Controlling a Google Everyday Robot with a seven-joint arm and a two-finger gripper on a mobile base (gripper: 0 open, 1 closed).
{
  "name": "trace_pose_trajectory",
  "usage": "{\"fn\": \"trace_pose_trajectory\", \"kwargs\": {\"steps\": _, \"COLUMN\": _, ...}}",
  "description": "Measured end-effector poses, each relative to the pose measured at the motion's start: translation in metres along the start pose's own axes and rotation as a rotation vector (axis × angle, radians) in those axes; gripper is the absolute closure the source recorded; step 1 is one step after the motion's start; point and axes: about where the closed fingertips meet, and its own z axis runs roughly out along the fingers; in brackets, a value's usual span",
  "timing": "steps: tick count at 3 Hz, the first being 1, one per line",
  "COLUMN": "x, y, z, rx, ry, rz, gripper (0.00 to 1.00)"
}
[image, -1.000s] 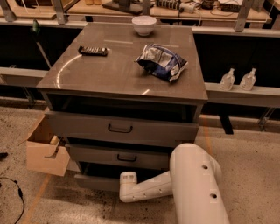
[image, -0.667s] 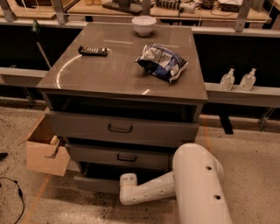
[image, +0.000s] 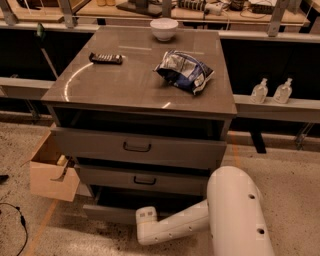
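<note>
The largest thing we see is the grey-brown counter (image: 125, 82), a glossy-topped block with three drawers stacked in its front, standing on a speckled floor (image: 290, 170). Next in size is the robot's thick white arm (image: 235, 215), which rises from the lower right and sends a slimmer white forearm leftward, low along the floor. An open tan cardboard box (image: 52, 181) sits just beside the counter's lower left corner. The top grey drawer with a dark handle (image: 137, 146) and the middle grey drawer (image: 145, 180) both stand a little way out, and the bottom drawer (image: 107, 212), the one nearest the arm's end, is pulled out further. On the counter a crinkled blue and silver snack bag (image: 184, 71) lies right of centre, a round white bowl (image: 164, 28) stands at the far edge, and a flat dark oblong object (image: 106, 58) lies to the left, all well apart. Two small clear plastic bottles (image: 259, 91) stand side by side on a ledge to the right. The hand (image: 146, 220) seems to be the squarish white end of the forearm, just in front of the bottom drawer; it is shut, but we cannot tell whether it holds anything thin.
</note>
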Motion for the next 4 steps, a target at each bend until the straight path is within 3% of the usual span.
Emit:
{"fn": "trace_pose_trajectory", "kwargs": {"steps": 2, "x": -0.005, "y": 0.032, "z": -0.021, "rx": -0.005, "ry": -0.028, "rz": 0.008, "gripper": 1.0}}
{"fn": "trace_pose_trajectory", "kwargs": {"steps": 3, "x": -0.007, "y": 0.034, "z": -0.026, "rx": -0.005, "ry": -0.036, "rz": 0.006, "gripper": 0.83}}
{"fn": "trace_pose_trajectory", "kwargs": {"steps": 4, "x": -0.008, "y": 0.031, "z": -0.028, "rx": -0.003, "ry": -0.037, "rz": 0.004, "gripper": 0.59}}
